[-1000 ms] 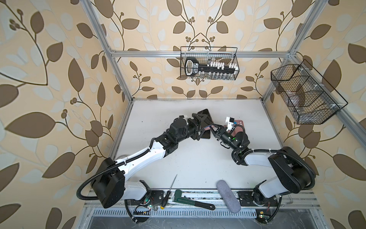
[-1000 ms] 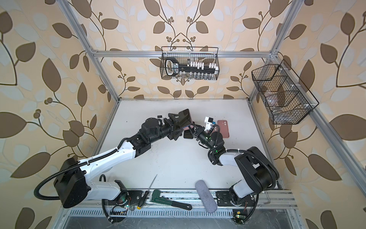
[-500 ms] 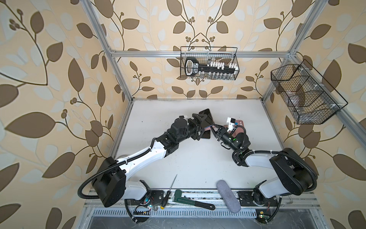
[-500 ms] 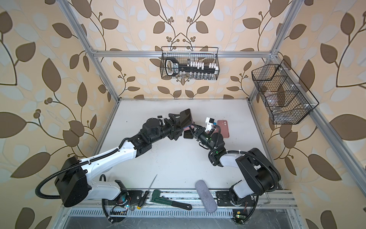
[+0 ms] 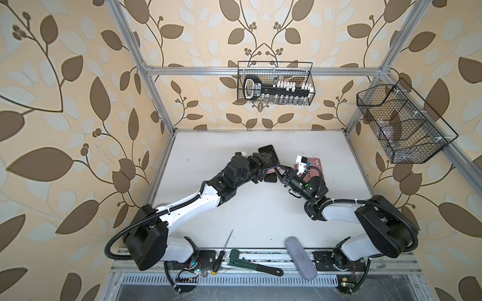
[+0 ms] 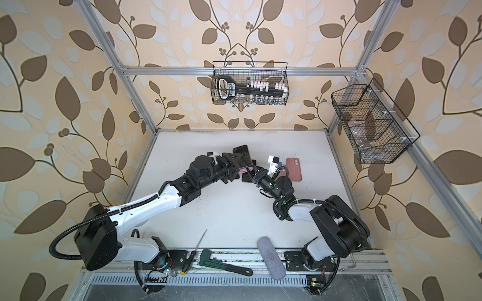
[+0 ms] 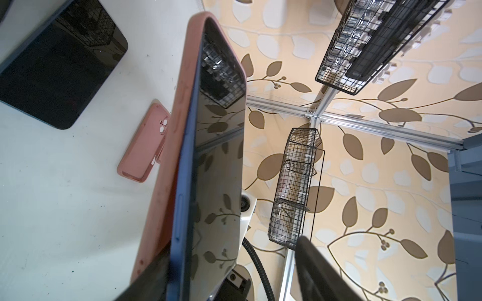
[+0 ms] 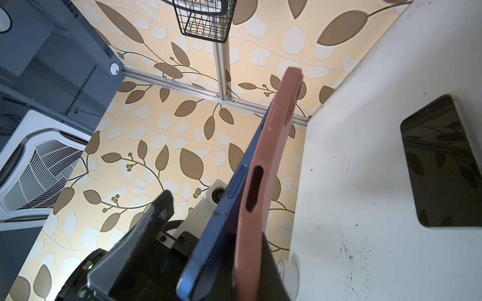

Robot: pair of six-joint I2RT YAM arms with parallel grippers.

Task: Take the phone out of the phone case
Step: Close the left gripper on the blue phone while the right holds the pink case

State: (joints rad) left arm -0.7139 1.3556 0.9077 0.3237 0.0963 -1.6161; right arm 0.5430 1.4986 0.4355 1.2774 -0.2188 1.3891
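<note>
Two robot arms, left arm and right arm: glossy white shells, black joint housings, a black ribbed cable at each near base, white zip ties.

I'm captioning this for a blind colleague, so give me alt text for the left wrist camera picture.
A dark blue phone, partly peeled out of its pink case, stands edge-on between the fingers of the left end effector. Beyond it on the white table lie another dark phone and an empty pink case.

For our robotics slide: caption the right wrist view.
Blue phone partly out of its pink case, above a white table bearing another phone.
</note>
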